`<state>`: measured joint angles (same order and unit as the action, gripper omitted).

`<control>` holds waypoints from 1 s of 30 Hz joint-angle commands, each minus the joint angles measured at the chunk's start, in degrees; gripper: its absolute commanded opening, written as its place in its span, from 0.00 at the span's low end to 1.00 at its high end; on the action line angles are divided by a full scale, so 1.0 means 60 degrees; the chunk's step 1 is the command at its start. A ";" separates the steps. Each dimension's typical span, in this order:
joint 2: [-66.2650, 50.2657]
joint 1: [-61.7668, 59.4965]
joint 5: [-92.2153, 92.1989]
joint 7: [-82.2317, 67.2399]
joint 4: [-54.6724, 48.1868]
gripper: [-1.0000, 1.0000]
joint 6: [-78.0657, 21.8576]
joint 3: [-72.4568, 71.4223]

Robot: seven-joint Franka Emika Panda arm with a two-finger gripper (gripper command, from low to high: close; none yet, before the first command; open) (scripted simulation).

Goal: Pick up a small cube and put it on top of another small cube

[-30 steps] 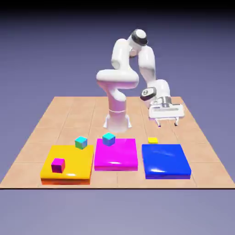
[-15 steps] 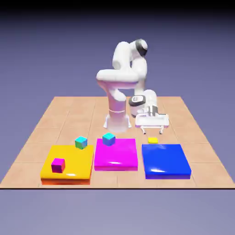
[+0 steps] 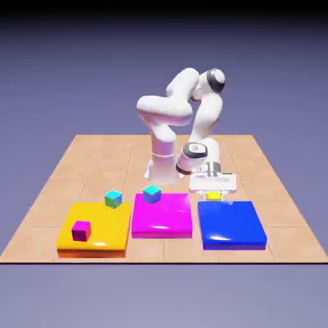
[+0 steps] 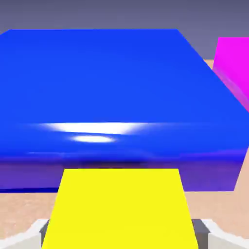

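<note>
- My end effector [image 3: 213, 196] is low over the bench [image 3: 83, 160], straddling the small cube [image 3: 214, 195]; my fingers are apart, one on each side of it, and I cannot tell whether they touch its sides.
- In the hand view the small cube [image 4: 119, 206] fills the lower middle with its bright yellow top, and a grey fingertip [image 4: 34, 233] shows at 8 o'clock of it, another at 4 o'clock.
- The small cube sits on the bench just at 12 o'clock of the blue slab [image 3: 230, 224] in the exterior view, close to its far edge.
- In the hand view the blue slab [image 4: 112, 87] spreads wide beyond the cube, glossy, with a white highlight along its near edge.
- The magenta slab [image 3: 162, 218] lies at 9 o'clock of the blue one, with a cyan-topped cube [image 3: 152, 193] on its far corner.
- The yellow slab [image 3: 96, 230] lies further toward 9 o'clock, carrying a magenta cube [image 3: 81, 230]; a second cyan-topped cube [image 3: 113, 198] stands at its far edge.
</note>
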<state>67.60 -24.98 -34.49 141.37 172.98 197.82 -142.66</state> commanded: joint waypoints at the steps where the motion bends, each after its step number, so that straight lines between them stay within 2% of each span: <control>1: -0.0147 0.0263 -0.0415 -0.0301 0.0055 0.00 -0.0225 0.0003; 10: -0.1348 0.2549 -0.3960 -0.2841 0.0411 0.00 -0.2195 0.0312; 25: -0.1599 0.0512 -0.2732 -0.1453 -0.1862 0.00 -0.8370 0.5503; 30: -0.1714 -0.1174 -0.1359 -0.0380 -0.2502 0.00 -1.0365 0.6610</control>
<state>57.32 -32.02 -42.63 139.10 157.97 135.70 -103.00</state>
